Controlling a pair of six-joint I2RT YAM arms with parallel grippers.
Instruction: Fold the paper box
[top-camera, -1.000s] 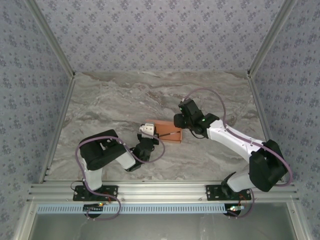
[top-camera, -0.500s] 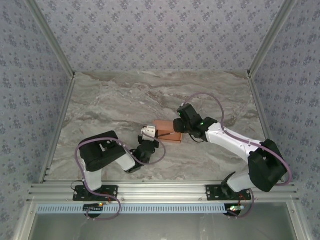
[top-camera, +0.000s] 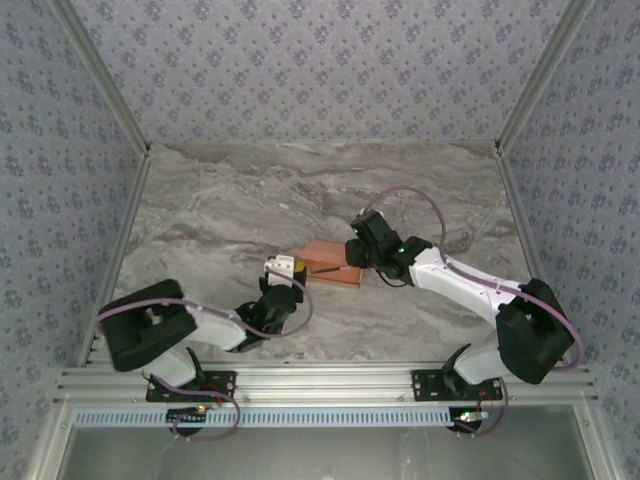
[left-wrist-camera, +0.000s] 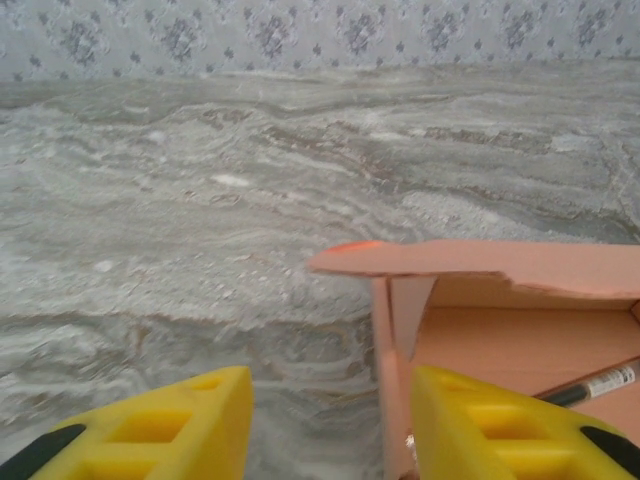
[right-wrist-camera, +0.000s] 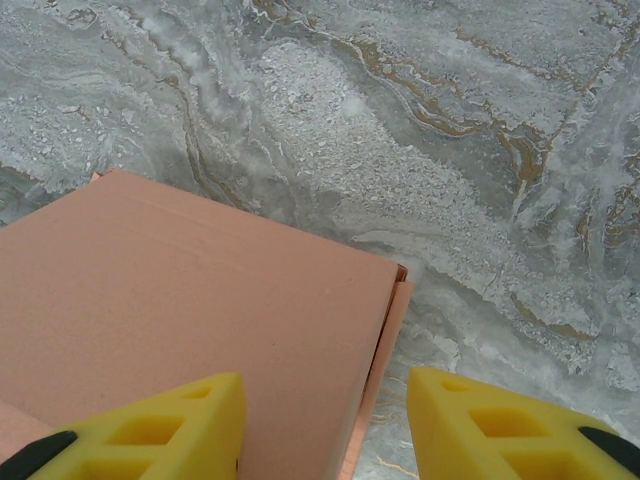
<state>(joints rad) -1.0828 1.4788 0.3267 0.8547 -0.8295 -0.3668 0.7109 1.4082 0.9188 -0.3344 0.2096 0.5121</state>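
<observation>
The paper box (top-camera: 325, 255) is a salmon-orange carton lying flat mid-table, partly folded. In the left wrist view its open end (left-wrist-camera: 470, 300) faces me, with a top flap hanging over the inside. A thin side wall (left-wrist-camera: 385, 370) stands between the jaws of my left gripper (left-wrist-camera: 330, 430), close to the right finger (left-wrist-camera: 500, 425). That gripper (top-camera: 290, 268) is open and wide apart. My right gripper (top-camera: 358, 255) hovers open over the box's smooth top panel (right-wrist-camera: 200, 300), straddling its right edge (right-wrist-camera: 385, 340).
A thin dark stick (left-wrist-camera: 590, 385) lies inside the box and shows as a dark line (top-camera: 335, 268) from above. Marble tabletop (top-camera: 250, 200) spreads bare around the box. Patterned walls and metal rails (top-camera: 130, 230) close in the sides.
My left gripper has opened and let go of the box's wall, and the left arm's elbow swung out left. The right gripper shifted slightly toward the box.
</observation>
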